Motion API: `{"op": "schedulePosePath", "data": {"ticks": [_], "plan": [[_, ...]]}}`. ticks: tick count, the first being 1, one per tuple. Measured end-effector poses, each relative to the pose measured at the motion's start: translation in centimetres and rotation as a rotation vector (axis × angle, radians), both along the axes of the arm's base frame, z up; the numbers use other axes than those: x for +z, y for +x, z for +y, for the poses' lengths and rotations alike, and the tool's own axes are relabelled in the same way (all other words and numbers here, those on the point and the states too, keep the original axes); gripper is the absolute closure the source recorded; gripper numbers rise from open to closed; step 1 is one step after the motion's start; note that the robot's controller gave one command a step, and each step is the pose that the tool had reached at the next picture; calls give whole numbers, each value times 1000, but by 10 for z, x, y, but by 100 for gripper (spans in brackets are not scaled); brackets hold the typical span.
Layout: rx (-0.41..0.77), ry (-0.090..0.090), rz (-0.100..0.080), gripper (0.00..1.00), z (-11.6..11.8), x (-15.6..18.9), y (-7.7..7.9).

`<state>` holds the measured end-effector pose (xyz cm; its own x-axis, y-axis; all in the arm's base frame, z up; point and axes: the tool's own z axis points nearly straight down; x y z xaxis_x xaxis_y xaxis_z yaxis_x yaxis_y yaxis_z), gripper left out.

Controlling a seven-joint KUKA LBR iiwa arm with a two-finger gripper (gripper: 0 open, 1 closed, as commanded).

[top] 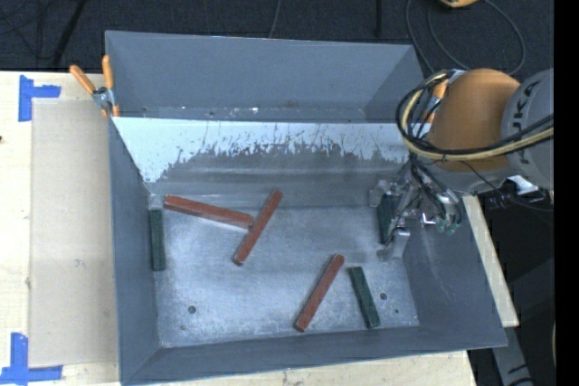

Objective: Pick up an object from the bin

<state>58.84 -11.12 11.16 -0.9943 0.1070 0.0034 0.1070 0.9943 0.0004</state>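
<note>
scuffed grey bin (pixel 271 81); dark cabled floor (pixel 298 0) behind; gripper (pixel 391 235) by right wall

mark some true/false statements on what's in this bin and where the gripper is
1. Three red-brown sticks lie in the bin. True.
2. The gripper is over the bin's left side. False: it is at the right side, near the right wall.
3. Two of the red-brown sticks meet in a T. True.
4. The two dark green sticks lie side by side. False: one lies along the left wall, the other at the front right, beside a red-brown stick.
</note>
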Motion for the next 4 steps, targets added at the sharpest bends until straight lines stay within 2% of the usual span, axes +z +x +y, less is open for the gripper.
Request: {"op": "schedulePosePath", "data": {"ticks": [1,2,3,4], "plan": [[191,0,-3,0,25,-23,-23],[282,1,-1,0,44,-14,-40],[43,0,-2,0,79,-20,-54],[181,0,-1,100,87,-42,-68]]}}
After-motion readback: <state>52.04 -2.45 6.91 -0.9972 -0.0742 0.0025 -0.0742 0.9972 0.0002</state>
